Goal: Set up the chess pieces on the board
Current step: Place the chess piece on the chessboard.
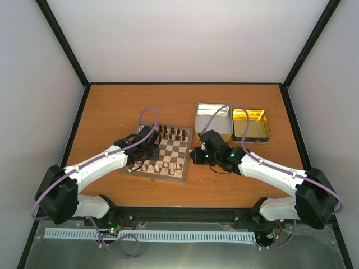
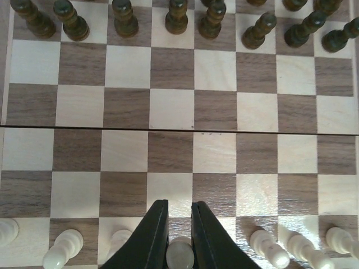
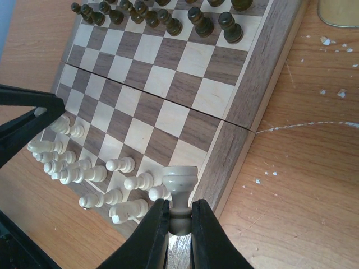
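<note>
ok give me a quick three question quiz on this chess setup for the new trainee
1. True or false: the right gripper is shut on a cream piece.
2. On which rows of the board do the dark pieces stand? A: those farthest from the arms. B: the middle ones. C: those nearest the arms.
3. Fill in: the chessman in the left gripper is ___ in colour.
Key: 1 true; 2 A; 3 cream.
</note>
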